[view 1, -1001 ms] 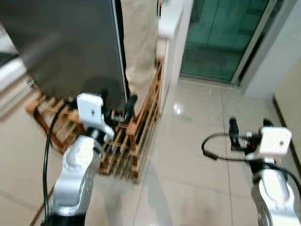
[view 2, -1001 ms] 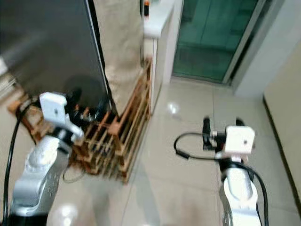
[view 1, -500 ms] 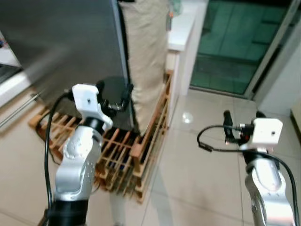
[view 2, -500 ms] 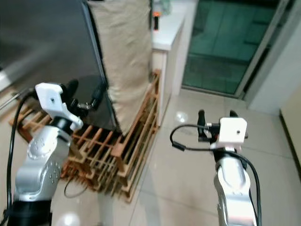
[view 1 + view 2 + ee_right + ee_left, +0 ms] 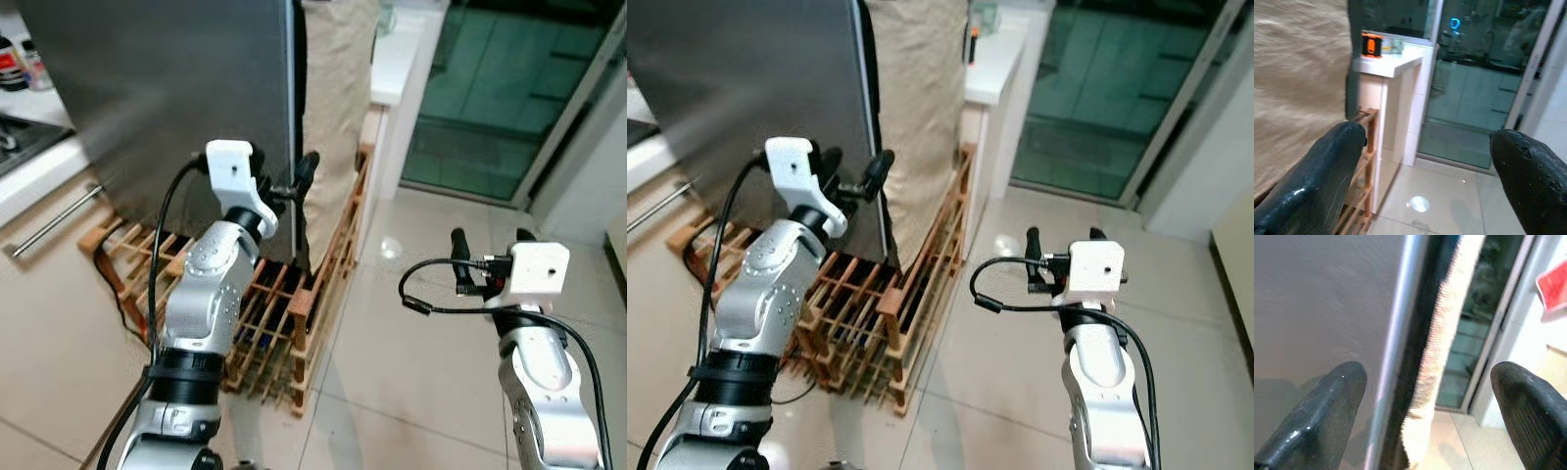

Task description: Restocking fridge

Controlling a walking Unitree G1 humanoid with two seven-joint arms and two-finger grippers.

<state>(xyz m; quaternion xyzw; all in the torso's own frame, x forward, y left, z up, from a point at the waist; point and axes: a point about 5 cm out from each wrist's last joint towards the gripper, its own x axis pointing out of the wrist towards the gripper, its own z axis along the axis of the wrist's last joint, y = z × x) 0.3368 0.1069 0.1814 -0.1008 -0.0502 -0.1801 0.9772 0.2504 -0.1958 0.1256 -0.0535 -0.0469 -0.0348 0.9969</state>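
At the far left a white counter with a metal bar handle carries dark bottles at its far corner. Just right of it stands the fridge, its dark grey door shut, resting on a wooden pallet that spreads over the tiled floor. The left gripper is raised in front of the fridge's right edge, its two black fingers spread wide apart and holding nothing; in the left wrist view the door's silvery edge strip runs between them. Just right of the fridge hangs a beige cloth, reaching down towards the pallet. Further right stands a white cabinet with a small orange object on top, and beyond it a green-tinted glass door. The right gripper hovers over the bare floor well right of the pallet, fingers also parted and empty.
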